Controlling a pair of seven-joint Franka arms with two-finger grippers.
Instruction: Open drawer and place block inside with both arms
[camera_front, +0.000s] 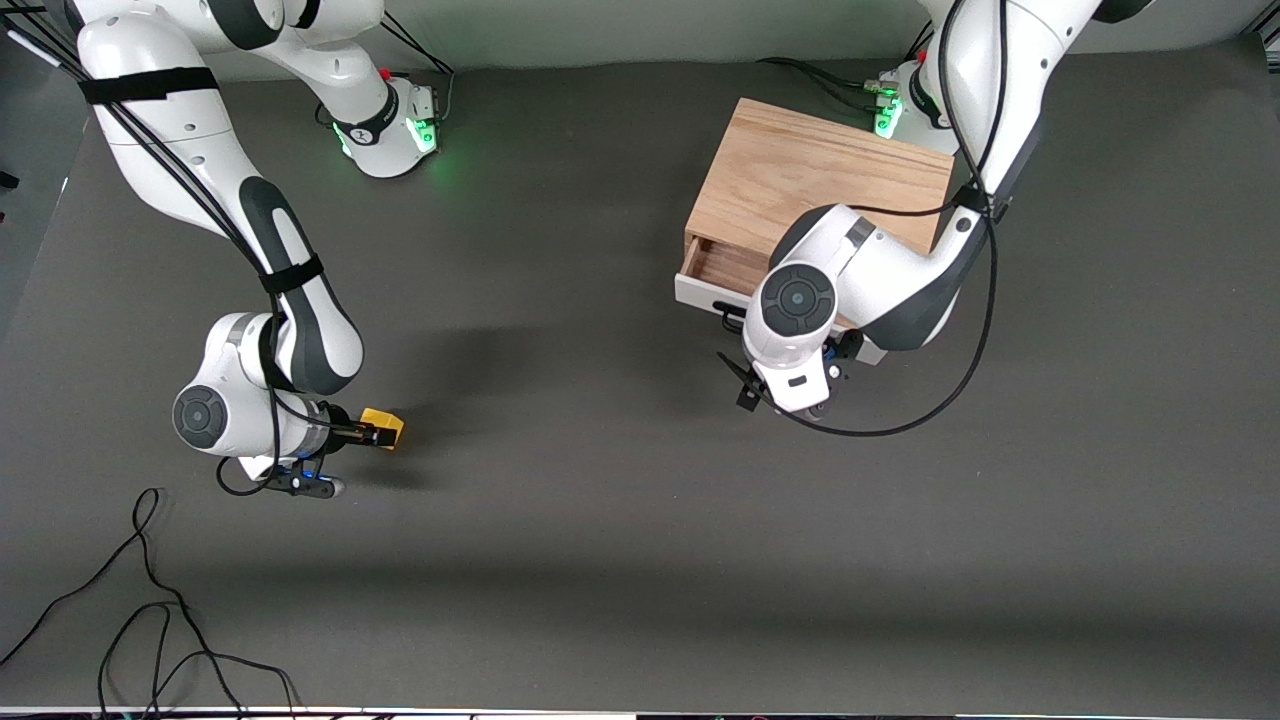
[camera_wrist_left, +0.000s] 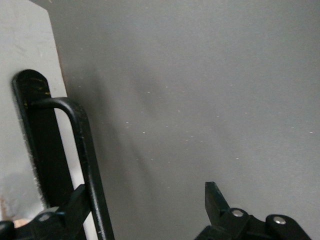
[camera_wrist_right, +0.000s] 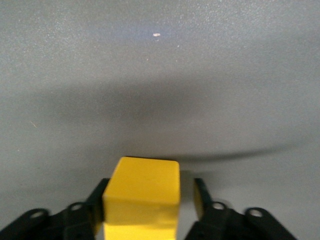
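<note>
Between the fingers of the right gripper (camera_wrist_right: 149, 200) we find the block (camera_wrist_right: 142, 196), resting on the table (camera_front: 600, 520) toward the right arm's end; 1 finger touches it, the other stands just apart, so no pinch yet. The left gripper (camera_wrist_left: 145, 212) is spread around the handle (camera_wrist_left: 82, 150), placed, we judge, to pull the barely open drawer (camera_front: 715, 275). Only the wrist views show these gaps; only the front view shows the whole cabinet (camera_front: 820, 180).
</note>
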